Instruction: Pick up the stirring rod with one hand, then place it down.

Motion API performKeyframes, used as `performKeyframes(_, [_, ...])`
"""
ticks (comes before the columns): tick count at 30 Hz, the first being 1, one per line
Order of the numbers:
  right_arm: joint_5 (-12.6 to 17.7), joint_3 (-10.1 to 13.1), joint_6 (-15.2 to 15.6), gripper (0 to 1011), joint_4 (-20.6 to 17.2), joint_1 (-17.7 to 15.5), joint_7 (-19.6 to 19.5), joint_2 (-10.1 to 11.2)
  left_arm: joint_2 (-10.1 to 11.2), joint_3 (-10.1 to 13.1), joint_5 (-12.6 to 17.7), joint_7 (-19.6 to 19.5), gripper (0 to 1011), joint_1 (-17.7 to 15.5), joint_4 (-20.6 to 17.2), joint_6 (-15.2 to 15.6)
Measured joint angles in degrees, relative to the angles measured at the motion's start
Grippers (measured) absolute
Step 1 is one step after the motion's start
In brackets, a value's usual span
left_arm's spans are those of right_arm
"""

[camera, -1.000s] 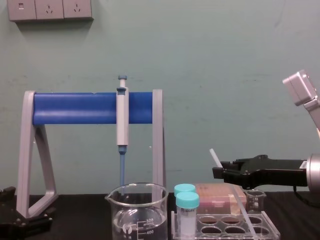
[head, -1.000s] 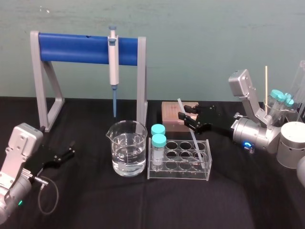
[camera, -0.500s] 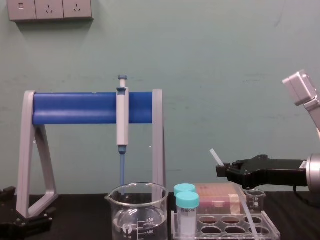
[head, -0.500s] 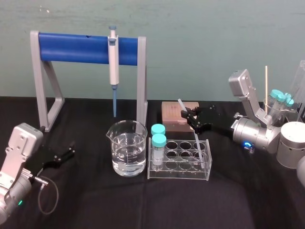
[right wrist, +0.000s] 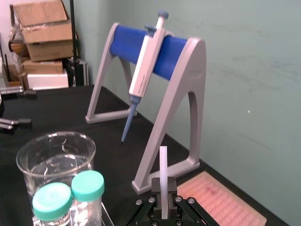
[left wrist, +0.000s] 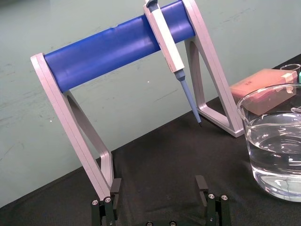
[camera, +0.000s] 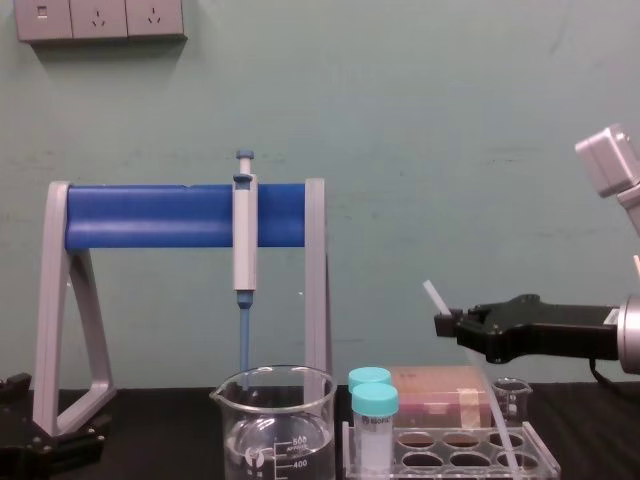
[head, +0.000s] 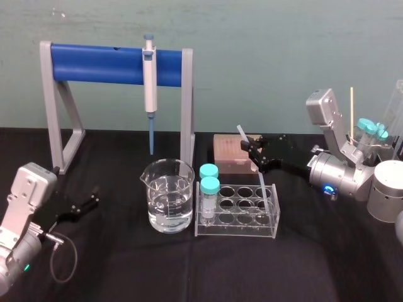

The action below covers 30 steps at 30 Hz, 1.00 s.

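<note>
Rod (head: 260,181) sits tilted in the right gripper (head: 254,155), whose two fingers are pressed together on it a little below its upper end. In the right wrist view the rod (right wrist: 163,165) rises out from between the black fingers (right wrist: 171,187). Its upper end leans toward the left, and from the grip it slopes down to the right into the clear rack (head: 237,234), entering at the rack's right end. Whether the lower tip touches the rack's floor I cannot tell. From the chest view the right gripper (camera: 444,325) reaches in level from the right, above the rack (camera: 447,470) and in front of the pink box (camera: 430,390), with the short free end of the rod (camera: 433,298) poking up past it. Two vials (head: 209,187) with teal caps stand at the rack's left end, one behind the other. Just left of them is a beaker (head: 169,202) partly filled with clear liquid. Behind the beaker a pipette (head: 149,80) hangs upright from the blue bar of a grey stand (head: 186,107), its tip above the beaker's far rim and clear of the liquid. The left gripper (head: 86,204) rests low over the black table (head: 126,270) at the far left, well apart from the rack, near the stand's left leg. Its fingers (left wrist: 201,184) are spread apart with nothing between them.
</note>
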Motion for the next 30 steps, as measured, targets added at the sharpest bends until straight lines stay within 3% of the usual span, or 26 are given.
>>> performKeyframes(21, [5.54,3.29,2.37,75,-17.07,-6.01,-3.24,3.77,0.00,0.00,0.00,0.00,1000,0.00,0.00,0.00])
performKeyframes(24, [6.25,3.47,1.66,75,-18.98,-6.85,-3.34,4.15,0.00,0.00,0.00,0.00,1000,0.00,0.00,0.00])
performKeyframes(30, [7.13,3.92,-3.04,75,-21.11,-8.90,-3.64,4.34,0.00,0.00,0.00,0.00,1000,0.00,0.00,-0.01])
